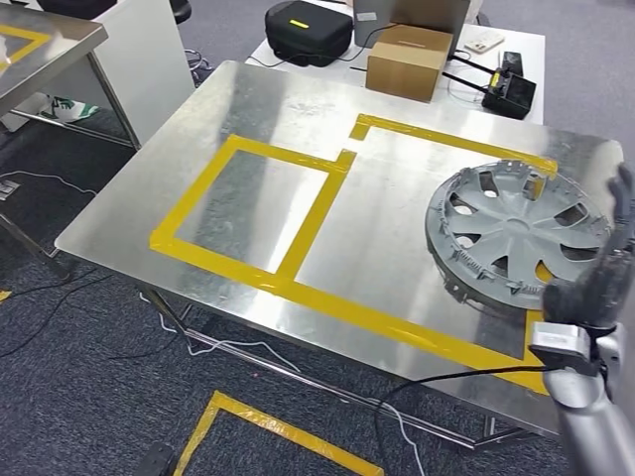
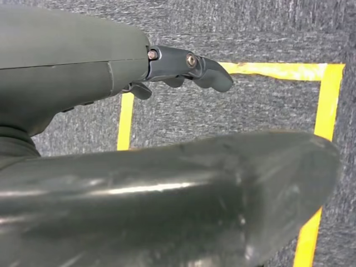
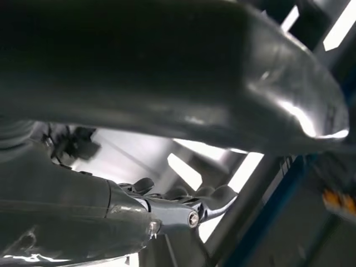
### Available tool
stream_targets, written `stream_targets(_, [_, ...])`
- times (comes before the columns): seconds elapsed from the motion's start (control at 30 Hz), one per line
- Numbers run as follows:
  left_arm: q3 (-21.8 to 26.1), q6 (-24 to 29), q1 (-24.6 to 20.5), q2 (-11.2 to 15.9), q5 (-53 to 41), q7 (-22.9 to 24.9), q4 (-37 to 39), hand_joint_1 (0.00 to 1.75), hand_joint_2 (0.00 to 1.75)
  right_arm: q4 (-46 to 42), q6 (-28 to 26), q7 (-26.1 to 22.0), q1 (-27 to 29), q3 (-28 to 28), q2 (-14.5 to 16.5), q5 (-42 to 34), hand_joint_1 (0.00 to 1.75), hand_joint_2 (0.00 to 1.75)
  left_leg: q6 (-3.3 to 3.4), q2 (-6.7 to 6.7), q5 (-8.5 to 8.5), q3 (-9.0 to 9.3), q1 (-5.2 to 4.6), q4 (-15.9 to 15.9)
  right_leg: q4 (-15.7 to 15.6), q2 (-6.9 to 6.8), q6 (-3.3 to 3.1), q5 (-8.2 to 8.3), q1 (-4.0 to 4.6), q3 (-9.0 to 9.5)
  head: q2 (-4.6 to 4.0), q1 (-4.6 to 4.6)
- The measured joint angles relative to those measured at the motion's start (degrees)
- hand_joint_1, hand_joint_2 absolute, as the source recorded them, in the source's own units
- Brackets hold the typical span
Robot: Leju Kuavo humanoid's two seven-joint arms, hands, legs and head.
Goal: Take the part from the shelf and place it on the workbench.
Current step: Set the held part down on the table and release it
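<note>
1. The right arm (image 1: 591,416) is seen rising from the lower right corner of the head view, silver, with its wrist bent upward.
2. The right hand (image 1: 610,268) is raised at the right edge of that view, its dark fingers (image 1: 621,198) spread apart and pointing up; nothing is gripped.
3. In the right wrist view the fingers (image 3: 184,203) are held nearly straight, and nothing is enclosed.
4. The left hand (image 2: 125,139) is seen in the left wrist view, its fingers (image 2: 197,67) extended and apart from the thick thumb (image 2: 260,183); nothing is held.
</note>
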Motion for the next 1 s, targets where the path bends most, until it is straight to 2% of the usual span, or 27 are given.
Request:
stream_targets(0.07, [0.0,0.0,0.1,0.0,0.4,-0.8,0.0,0.0,0.0,-5.8,-0.8,-2.4,3.3,-4.3,1.4,-1.7,0.0,0.0,-0.67,0.06,-1.41,-0.51,-0.01,1.4,-0.6,0.12,-0.72,0.23,-0.25,0.36,0.0,-0.23])
stream_targets(0.1, [0.0,0.0,0.2,0.0,0.6,-1.2,0.0,0.0,0.0,-8.5,-1.2,-3.5,5.3,-6.4,2.1,-3.0,0.0,0.0,-0.91,0.07,-2.93,-1.51,0.01,3.6,-0.9,0.07,-0.97,0.29,-0.33,0.56,0.0,-0.39])
stream_targets(0.17, [0.0,0.0,0.5,0.0,1.1,-1.9,0.0,0.0,0.0,-13.5,-2.1,-4.9,9.3,-10.7,3.4,-5.4,0.0,0.0,-1.2,0.07,-6.33,-4.56,0.06,10.2,-1.0,-0.01,-1.2,0.26,-0.33,0.68,0.0,-0.62])
stream_targets(0.2, [0.1,0.1,0.8,0.0,1.3,-2.0,0.0,0.0,0.0,-15.6,-2.5,-5.1,11.3,-12.6,3.9,-6.2,0.0,0.0,-1.26,0.07,-7.15,-5.75,0.08,12.8,-1.0,0.04,-1.24,0.23,-0.33,0.68,0.0,-0.66])
stream_targets(0.23, [0.1,0.2,1.0,0.0,1.6,-2.1,0.0,0.0,0.0,-17.7,-3.1,-5.2,13.1,-14.3,4.5,-6.9,0.0,0.0,-1.27,0.07,-6.99,-6.16,0.1,13.7,-1.0,0.13,-1.23,0.23,-0.35,0.7,0.0,-0.72])
stream_targets(0.27, [0.3,0.4,1.1,0.1,1.9,-2.2,0.0,0.0,0.0,-19.7,-3.7,-5.3,15.1,-15.8,5.0,-7.7,0.0,0.0,-1.23,0.07,-5.78,-5.5,0.12,12.5,-1.0,0.25,-1.18,0.27,-0.37,0.74,0.0,-0.76])
stream_targets(0.33, [0.6,0.7,1.2,0.2,2.7,-2.3,0.0,0.0,0.0,-23.6,-4.9,-5.3,18.9,-18.4,6.0,-9.1,0.0,0.0,-1.07,-0.02,-2.37,-1.94,0.21,6.1,-1.0,0.47,-0.96,0.4,-0.42,0.82,0.0,-0.87])
stream_targets(0.4, [1.0,0.9,1.2,0.3,3.2,-2.4,0.0,0.0,0.0,-26.9,-5.8,-5.3,22.0,-20.4,6.8,-10.1,0.0,0.0,-0.7,-0.21,-0.61,1.08,0.24,0.4,-0.9,0.83,-0.47,0.54,-0.24,0.74,0.01,-0.93])
stream_targets(0.5, [1.6,1.0,1.1,0.3,3.7,-2.5,0.0,0.0,0.0,-30.3,-6.4,-5.3,25.1,-22.2,7.5,-10.5,0.0,0.0,0.35,-0.14,-0.1,1.64,0.19,-1.2,-1.5,1.24,0.65,1.08,-0.15,0.74,0.02,-0.96])
stream_targets(0.53, [1.7,1.0,1.1,0.3,3.8,-2.6,0.0,0.0,0.0,-31.0,-6.4,-5.3,26.0,-22.6,7.6,-10.4,0.0,0.0,0.79,0.0,0.16,1.59,0.27,-1.4,-1.3,1.18,0.96,0.69,-0.18,0.67,0.02,-0.96])
stream_targets(0.57, [1.9,1.0,1.1,0.4,4.0,-2.7,0.0,0.0,0.0,-31.7,-6.5,-5.3,26.8,-22.9,7.8,-10.2,0.0,0.0,1.24,0.13,0.44,1.48,0.37,-1.5,-0.3,1.05,1.18,-0.43,-0.2,0.33,0.02,-0.83])
stream_targets(0.6, [2.1,1.1,1.1,0.4,4.2,-2.8,0.0,0.0,0.0,-32.2,-6.5,-5.3,27.6,-23.2,8.0,-9.9,0.0,0.0,1.6,0.24,0.72,1.29,0.44,-1.6,1.9,0.88,1.33,-2.36,-0.21,-0.4,0.01,-0.68])
stream_targets(0.67, [2.5,1.3,1.2,0.5,4.5,-2.9,0.0,0.0,0.0,-32.9,-6.0,-5.3,29.1,-23.7,8.7,-9.4,0.0,0.0,1.99,0.33,1.28,0.61,0.34,-1.6,8.8,0.64,1.56,-7.29,-0.19,-2.55,0.02,-0.42])
stream_targets(0.7, [2.7,1.3,1.2,0.6,4.6,-3.0,0.0,0.0,0.0,-33.1,-5.2,-5.3,29.8,-24.1,9.3,-9.3,0.0,0.0,2.04,0.38,1.63,0.14,0.27,-1.6,11.9,0.61,1.61,-9.03,-0.19,-3.3,0.02,-0.39])
stream_targets(0.73, [2.9,1.3,1.2,0.6,4.7,-3.0,0.0,0.0,0.0,-33.2,-4.2,-5.3,30.4,-24.6,10.1,-9.3,0.0,0.0,2.03,0.43,2.02,-0.36,0.22,-1.6,13.3,0.61,1.62,-9.68,-0.17,-3.21,0.02,-0.39])
stream_targets(0.77, [3.1,1.3,1.3,0.6,4.9,-3.0,0.0,0.0,0.0,-33.2,-3.1,-5.3,31.0,-25.3,10.9,-9.4,0.0,0.0,1.95,0.47,2.42,-0.84,0.2,-1.6,12.6,0.59,1.57,-9.21,-0.16,-2.01,0.02,-0.38])
stream_targets(0.8, [3.2,1.3,1.3,0.6,5.0,-3.0,0.0,0.0,0.0,-33.2,-2.1,-5.3,31.4,-26.1,11.7,-9.7,0.0,0.0,1.82,0.5,2.81,-1.28,0.21,-1.6,9.9,0.54,1.52,-7.92,-0.17,0.29,0.02,-0.38])
stream_targets(0.87, [3.4,1.3,1.3,0.6,5.1,-3.0,0.0,0.0,0.0,-33.3,-0.6,-5.3,32.0,-27.5,13.0,-10.7,0.0,0.0,1.35,0.5,3.62,-1.91,0.2,-1.6,1.9,0.28,1.36,-5.76,-0.11,6.25,0.02,-0.37])
stream_targets(0.9, [3.5,1.3,1.4,0.6,5.3,-3.0,0.0,0.0,0.0,-33.3,0.4,-5.3,32.3,-28.5,13.6,-11.3,0.0,0.0,1.02,0.49,4.03,-2.02,0.18,-1.6,-1.1,0.19,1.19,-5.22,-0.02,8.13,0.02,-0.38])
stream_targets(0.93, [3.6,1.3,1.4,0.6,5.4,-3.0,0.0,0.0,0.0,-33.2,1.7,-5.3,32.5,-29.7,14.3,-11.8,0.0,0.0,0.66,0.48,4.48,-2.05,0.18,-1.6,-2.8,0.17,0.95,-5.11,0.1,9.03,0.02,-0.38])
stream_targets(1.0, [3.7,1.3,1.5,0.6,5.6,-3.0,0.0,0.0,0.0,-32.9,4.7,-5.3,32.7,-32.4,16.1,-12.4,0.0,0.0,-0.12,0.47,5.39,-1.96,0.25,-2.1,-3.2,0.31,0.24,-4.51,0.27,8.51,0.01,-0.42])
